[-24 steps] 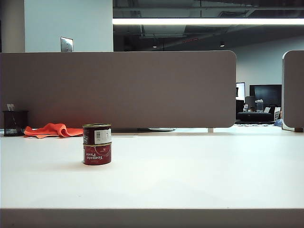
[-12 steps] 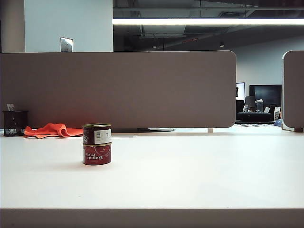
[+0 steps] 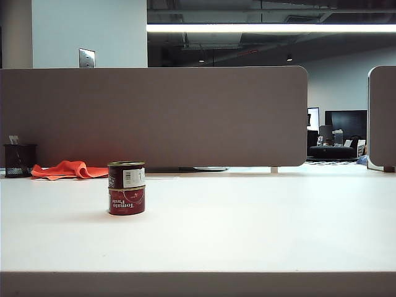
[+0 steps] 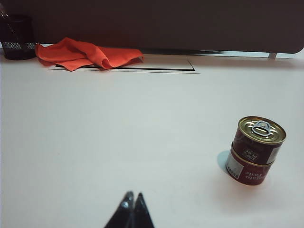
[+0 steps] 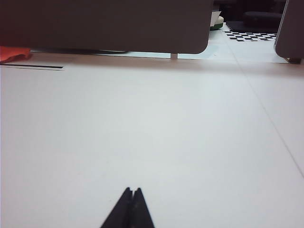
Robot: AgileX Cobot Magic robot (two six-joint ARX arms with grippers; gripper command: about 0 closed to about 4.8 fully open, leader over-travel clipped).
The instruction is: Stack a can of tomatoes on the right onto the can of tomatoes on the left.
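No change over the last second: upper can [image 3: 126, 174] sits on lower can [image 3: 126, 201], near bench [image 3: 247, 235] left edge. Left tool [image 4: 132, 200] and right tool [image 5: 132, 194] both closed, empty, clear of stack. Looks done.

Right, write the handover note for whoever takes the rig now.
Left claw: shut, empty, low over the table, well clear of the cans.
Right claw: shut, empty, over bare table.
Cans: the upper tomato can sits upright on the lower tomato can, left of centre; the stack looks slightly offset but stable.
Done: stacking.
Left: nothing apparent; neither arm shows in the exterior view.
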